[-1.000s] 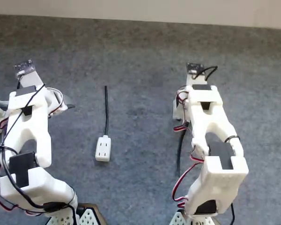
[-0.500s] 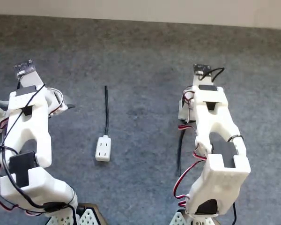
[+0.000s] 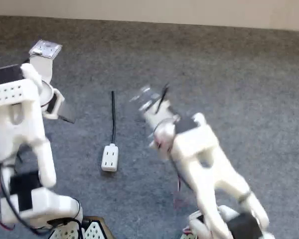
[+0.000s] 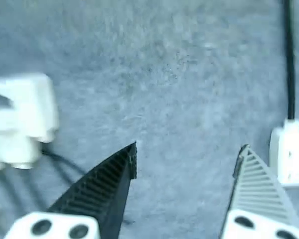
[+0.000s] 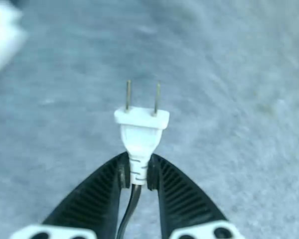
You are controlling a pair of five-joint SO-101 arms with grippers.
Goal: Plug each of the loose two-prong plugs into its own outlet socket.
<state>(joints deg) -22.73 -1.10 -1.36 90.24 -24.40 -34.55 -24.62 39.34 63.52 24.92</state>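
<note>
Fingers: right fingers (image 5: 159, 174) are pinched narrow on the neck of a white plug (image 5: 140, 124), just behind its body; left fingers (image 4: 112, 181) gape wide and hold nothing.
Table: grey, felt-like table (image 3: 249, 74) carries everything.
Arms: right arm (image 3: 199, 149) leans in toward the middle, with its tip near the black cord (image 3: 113, 114); left arm (image 3: 20, 119) stands at its own side.
Outlet: white outlet (image 3: 109, 157) lies flat on the table between the arms, slots facing up. Its long axis runs away from the arm bases, and the cord leaves its far end.
Plug: held above the table, apart from the outlet, with its long axis in line with the right fingers.
Prongs: two bare prongs (image 5: 157, 97) point straight ahead, away from the wrist.
Step in hand: most likely carrying the plug over to the outlet.
Doing it well: the prongs probably need tipping downward, square over one slot pair. A grip on the thin neck may let the plug pivot, so the push should be straight. The light outlet could slide, and the left fingers might steady it.
</note>
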